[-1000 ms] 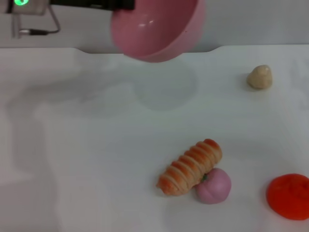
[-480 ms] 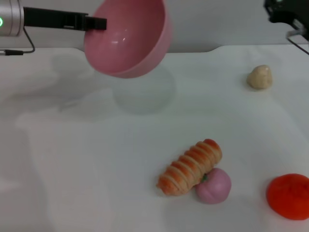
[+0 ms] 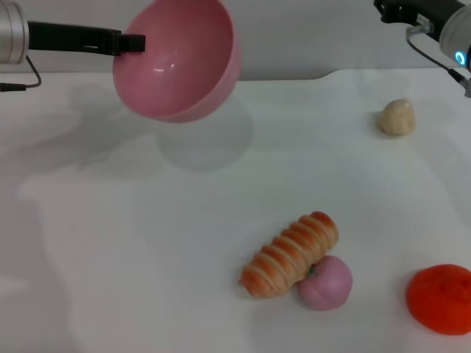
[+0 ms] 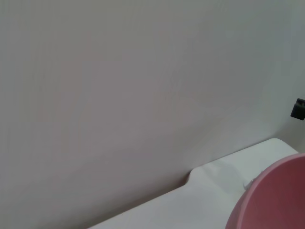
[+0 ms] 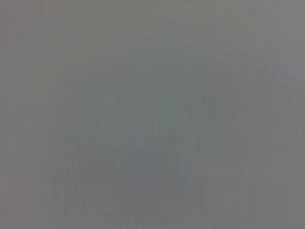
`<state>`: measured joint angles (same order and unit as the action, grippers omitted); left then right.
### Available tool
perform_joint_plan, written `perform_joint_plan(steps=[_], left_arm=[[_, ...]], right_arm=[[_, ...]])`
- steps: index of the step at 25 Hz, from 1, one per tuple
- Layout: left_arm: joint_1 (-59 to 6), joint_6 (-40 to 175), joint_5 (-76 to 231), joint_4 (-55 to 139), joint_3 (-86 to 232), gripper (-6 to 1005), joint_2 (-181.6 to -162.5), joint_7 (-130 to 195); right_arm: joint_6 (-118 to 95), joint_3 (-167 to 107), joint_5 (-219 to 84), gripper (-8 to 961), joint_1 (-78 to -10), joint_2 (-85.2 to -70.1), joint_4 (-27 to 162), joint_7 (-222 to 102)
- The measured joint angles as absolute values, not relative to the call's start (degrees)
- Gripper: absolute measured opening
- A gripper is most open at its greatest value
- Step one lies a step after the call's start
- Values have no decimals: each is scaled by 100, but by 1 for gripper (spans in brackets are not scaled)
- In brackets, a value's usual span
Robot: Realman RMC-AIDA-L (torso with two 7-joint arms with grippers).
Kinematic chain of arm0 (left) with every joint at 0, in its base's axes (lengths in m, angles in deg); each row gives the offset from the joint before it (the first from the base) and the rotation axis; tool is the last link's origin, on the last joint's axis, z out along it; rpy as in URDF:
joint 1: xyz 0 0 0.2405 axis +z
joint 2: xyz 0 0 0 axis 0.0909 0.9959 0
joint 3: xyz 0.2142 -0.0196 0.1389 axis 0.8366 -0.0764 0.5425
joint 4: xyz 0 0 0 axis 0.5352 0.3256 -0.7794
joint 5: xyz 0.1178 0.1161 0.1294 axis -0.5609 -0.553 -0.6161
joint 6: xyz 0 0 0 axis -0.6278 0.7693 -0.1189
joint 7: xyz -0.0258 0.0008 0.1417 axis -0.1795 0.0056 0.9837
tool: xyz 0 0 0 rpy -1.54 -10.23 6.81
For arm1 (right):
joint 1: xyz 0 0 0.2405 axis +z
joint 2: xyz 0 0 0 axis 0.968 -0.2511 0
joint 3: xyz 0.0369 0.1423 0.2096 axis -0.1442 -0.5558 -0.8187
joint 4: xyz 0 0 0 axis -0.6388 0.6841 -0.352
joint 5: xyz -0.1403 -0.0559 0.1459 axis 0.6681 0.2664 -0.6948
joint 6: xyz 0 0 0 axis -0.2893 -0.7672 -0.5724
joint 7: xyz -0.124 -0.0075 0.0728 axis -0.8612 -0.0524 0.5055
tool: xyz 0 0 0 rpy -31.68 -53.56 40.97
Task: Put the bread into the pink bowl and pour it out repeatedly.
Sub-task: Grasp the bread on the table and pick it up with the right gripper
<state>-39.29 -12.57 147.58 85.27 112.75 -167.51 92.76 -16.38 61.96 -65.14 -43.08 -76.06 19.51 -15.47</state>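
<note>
In the head view, the left gripper [image 3: 132, 44] reaches in from the left at the far edge of the table [image 3: 110, 243] and clamps the rim of the pink bowl [image 3: 176, 62], holding it up off the surface. The bowl is tipped so that its glossy, empty inside faces the camera, and its faint shadow lies on the table just below it. The bread [image 3: 289, 254] lies on the table well apart from the bowl, nearer the camera and off to the bowl's right, resting at a slant with its striped top up. A small pink peach-like ball [image 3: 324, 282] touches the bread on its near right side. An orange-red round fruit [image 3: 440, 298] sits farther right of the bread, at the picture's edge. A small beige lump [image 3: 397, 117] rests far to the right of the bowl, close to the table's far edge. The right gripper [image 3: 401, 10] shows only partly, raised beyond that lump, and whether its fingers are spread or closed I cannot tell. In the left wrist view, a curved part of the pink bowl's rim and inside fills one corner, with the table's far edge [image 4: 214, 181] and a plain wall [image 4: 143, 86] beside it. The right wrist view shows only a flat grey field, with nothing to make out.
</note>
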Motion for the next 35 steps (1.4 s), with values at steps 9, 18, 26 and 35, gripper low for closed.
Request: perform_joint_plan(steps=[9,18,26,35], left_arm=[[-3896,-945,14744,8525,11259,34,-16728,9451],[-3896,-702,14740,8484,11274,34,-16850,9727],[-3863,-628,14732,8439,11284,34,-16887,9788],[-3840,-637,14732,8332,11283,34,-16906,9826]], right_arm=[[-1563,6825,-7646,346,-4015,-7293,2073,-1552],[657,6306,-6847,347,-4538,-7729,2014,-1562],[2951,5758,-5491,347,-4743,-7859,2014,-1301],[4029,4816,-1916,347,-4030,-7482,1838,2751]])
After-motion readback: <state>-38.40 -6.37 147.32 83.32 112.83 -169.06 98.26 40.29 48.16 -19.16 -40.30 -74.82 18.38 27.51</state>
